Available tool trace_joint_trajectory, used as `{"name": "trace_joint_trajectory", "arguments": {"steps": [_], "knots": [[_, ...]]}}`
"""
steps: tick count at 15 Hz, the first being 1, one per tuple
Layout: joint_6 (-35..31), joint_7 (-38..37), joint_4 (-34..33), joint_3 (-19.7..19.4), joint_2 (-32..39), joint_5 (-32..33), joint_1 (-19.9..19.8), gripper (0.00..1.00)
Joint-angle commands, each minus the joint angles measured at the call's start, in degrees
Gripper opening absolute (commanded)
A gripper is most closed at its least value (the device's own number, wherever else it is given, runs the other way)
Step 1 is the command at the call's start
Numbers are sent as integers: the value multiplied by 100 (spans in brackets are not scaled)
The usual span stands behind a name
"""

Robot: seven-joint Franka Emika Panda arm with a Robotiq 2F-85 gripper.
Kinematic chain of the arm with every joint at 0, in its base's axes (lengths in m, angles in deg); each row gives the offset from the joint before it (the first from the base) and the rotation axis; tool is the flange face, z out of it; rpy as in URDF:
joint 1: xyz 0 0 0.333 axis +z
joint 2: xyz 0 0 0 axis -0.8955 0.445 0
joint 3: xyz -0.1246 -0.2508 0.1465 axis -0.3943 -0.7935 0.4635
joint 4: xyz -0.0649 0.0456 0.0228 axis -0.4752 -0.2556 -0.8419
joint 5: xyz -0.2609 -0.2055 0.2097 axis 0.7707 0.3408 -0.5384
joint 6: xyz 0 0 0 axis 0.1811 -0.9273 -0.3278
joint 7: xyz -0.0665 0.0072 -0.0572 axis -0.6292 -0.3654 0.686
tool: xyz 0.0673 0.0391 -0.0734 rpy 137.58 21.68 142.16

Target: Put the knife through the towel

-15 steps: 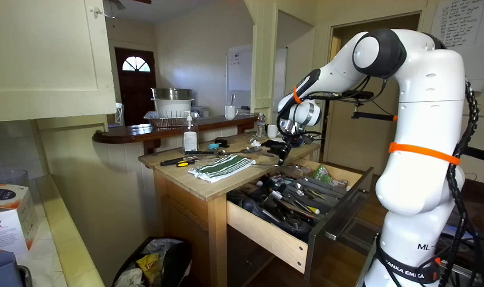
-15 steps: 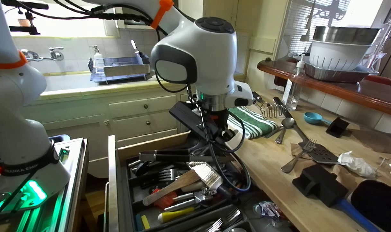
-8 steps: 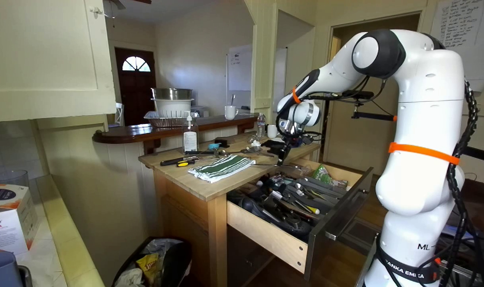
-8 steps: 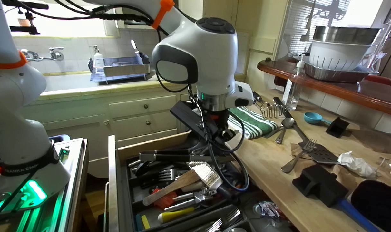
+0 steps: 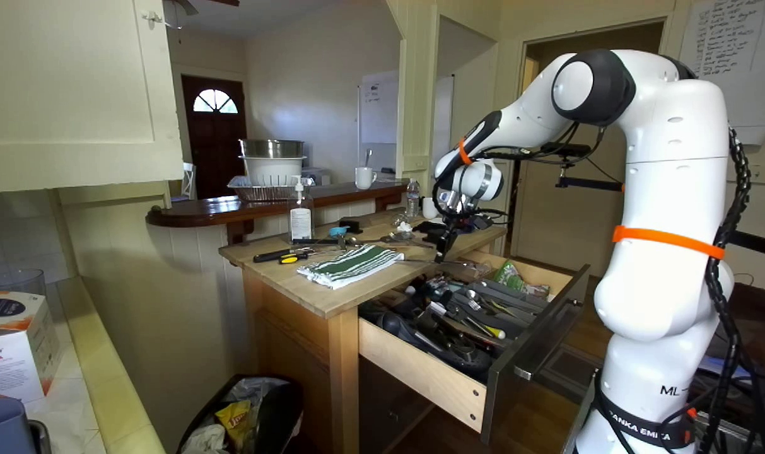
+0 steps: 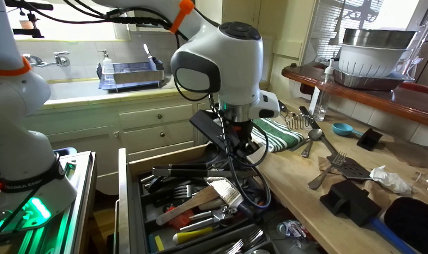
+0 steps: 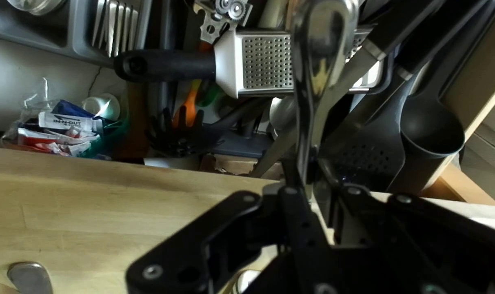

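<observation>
The green-and-white striped towel [image 5: 357, 266] lies folded flat on the wooden counter; it also shows in an exterior view behind the gripper [image 6: 279, 132]. A corner of it shows at the bottom of the wrist view [image 7: 247, 281]. My gripper [image 7: 309, 169] is shut on a long shiny metal knife [image 7: 325, 36], its handle pointing over the drawer. In an exterior view the knife's thin blade [image 5: 415, 261] points from the gripper [image 5: 441, 257] toward the towel's near end. I cannot tell whether its tip touches or enters the towel.
The open drawer [image 5: 420, 369] under the gripper is full of utensils, including a grater [image 7: 265, 61] and a ladle [image 7: 431, 126]. On the counter [image 6: 288, 176] lie a spatula [image 6: 351, 167], a fork [image 6: 326, 173] and a yellow-and-black tool [image 5: 292, 258]. A pump bottle [image 5: 301, 221] stands behind.
The arm and gripper, with the knife, have shifted slightly toward the towel. The towel and the drawer have not moved.
</observation>
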Motion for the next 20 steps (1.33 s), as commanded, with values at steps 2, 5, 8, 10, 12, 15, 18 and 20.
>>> {"name": "trace_joint_trajectory", "arguments": {"steps": [2,5,8,10,12,15,18,20], "knots": [[-50,-226,-272,24,250,-164,60,4],[-79,-357,-409,83,397,-211,74,4],[-100,-290,-607,250,577,-619,54,4],[-206,-352,-771,336,717,-781,59,4],[-287,-430,-943,395,860,-810,63,4],[-459,-492,-1120,470,1042,-749,50,4],[-599,-481,-1208,510,1190,-520,52,4],[-619,-517,-1269,517,1269,-347,53,4]]}}
